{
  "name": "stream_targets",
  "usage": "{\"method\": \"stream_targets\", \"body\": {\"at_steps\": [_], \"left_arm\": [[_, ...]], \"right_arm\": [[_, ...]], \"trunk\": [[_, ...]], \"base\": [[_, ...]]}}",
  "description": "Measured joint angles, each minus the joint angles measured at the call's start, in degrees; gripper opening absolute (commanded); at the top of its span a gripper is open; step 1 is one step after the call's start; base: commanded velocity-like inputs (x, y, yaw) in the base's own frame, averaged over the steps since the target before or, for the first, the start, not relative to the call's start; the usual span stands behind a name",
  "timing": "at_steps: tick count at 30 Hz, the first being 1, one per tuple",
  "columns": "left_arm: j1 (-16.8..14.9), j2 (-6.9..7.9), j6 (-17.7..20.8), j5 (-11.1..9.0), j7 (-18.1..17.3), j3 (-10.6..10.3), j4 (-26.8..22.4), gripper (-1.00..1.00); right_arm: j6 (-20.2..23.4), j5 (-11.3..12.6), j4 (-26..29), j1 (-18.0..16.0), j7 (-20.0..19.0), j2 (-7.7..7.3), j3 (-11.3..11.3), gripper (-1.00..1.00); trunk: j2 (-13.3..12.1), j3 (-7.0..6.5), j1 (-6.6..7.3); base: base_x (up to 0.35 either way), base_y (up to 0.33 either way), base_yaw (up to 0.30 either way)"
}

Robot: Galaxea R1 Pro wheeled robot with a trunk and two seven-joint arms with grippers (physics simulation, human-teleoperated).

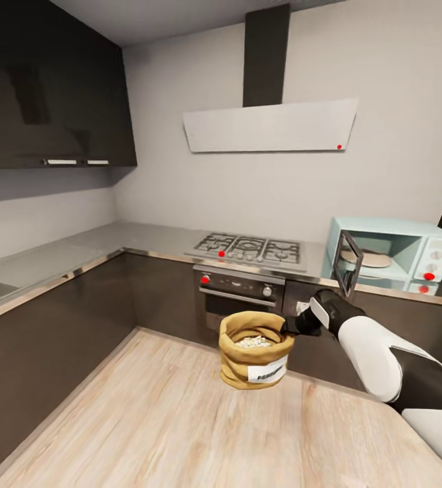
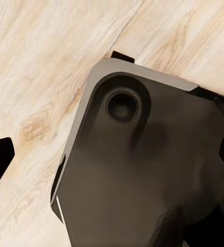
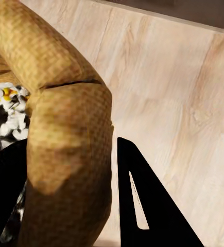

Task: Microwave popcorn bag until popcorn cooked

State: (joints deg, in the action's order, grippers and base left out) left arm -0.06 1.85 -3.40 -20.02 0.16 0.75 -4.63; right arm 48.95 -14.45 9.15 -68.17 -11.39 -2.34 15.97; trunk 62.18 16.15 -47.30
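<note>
You are carrying the popcorn bag (image 1: 254, 350) in mid-air above the wood floor, your right gripper (image 1: 297, 326) pinching its rolled rim (image 3: 70, 128). Soft, light burlap will likely sag; keep it upright so the popcorn (image 1: 251, 341) isn't spilling.

The bag (image 1: 255, 349) is a tan burlap sack with a thick rolled rim and a white label on its front. It hangs upright in the air above the wooden floor, in front of the dark cabinets below the hob, held by its rim in the right claw (image 1: 294, 328). Its mouth is open, and the popcorn (image 1: 252, 342) inside shows as a heap of puffed white pieces with yellow spots. The microwave (image 1: 392, 255) is pale blue and stands on the grey counter (image 1: 78, 249) right of the hob, its black-framed door swung open, with round knobs at its right.
</note>
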Motion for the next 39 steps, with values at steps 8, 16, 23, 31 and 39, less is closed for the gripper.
{"method": "stream_targets", "body": {"at_steps": [8, 16, 23, 31, 39], "left_arm": [[-0.01, 0.00, 0.00, 0.00, 0.00, 0.00, 0.00, 1.00], [0.01, 0.03, 0.00, 0.00, 0.00, 0.00, 0.00, 1.00], [-0.01, 0.09, 0.00, 0.00, 0.00, 0.00, 0.00, 1.00], [0.01, 0.09, 0.00, 0.00, 0.00, 0.00, 0.01, 1.00], [-0.01, 0.09, 0.00, 0.00, 0.00, 0.00, 0.00, 1.00]], "right_arm": [[-0.13, 0.12, -0.08, 0.00, 0.00, -1.39, 0.11, -1.00], [-0.13, 0.05, -0.07, 0.00, 0.00, -2.29, 0.10, -1.00], [-0.11, 0.05, 0.09, 0.00, -0.09, -4.89, 0.20, -1.00], [-0.04, 0.35, 0.10, 0.00, -0.09, -4.98, 0.23, -1.00], [-0.03, 0.26, 0.28, 0.00, -0.42, -5.88, 0.16, -1.00]], "trunk": [[0.00, -0.24, 0.00], [0.00, -0.47, 0.00], [0.00, -0.68, 0.00], [0.00, -0.91, 0.00], [0.00, -1.15, 0.00]], "base": [[0.000, 0.000, -0.277], [0.000, 0.000, -0.277], [0.000, 0.000, -0.277], [0.000, 0.000, -0.277], [0.000, 0.000, -0.277]]}}
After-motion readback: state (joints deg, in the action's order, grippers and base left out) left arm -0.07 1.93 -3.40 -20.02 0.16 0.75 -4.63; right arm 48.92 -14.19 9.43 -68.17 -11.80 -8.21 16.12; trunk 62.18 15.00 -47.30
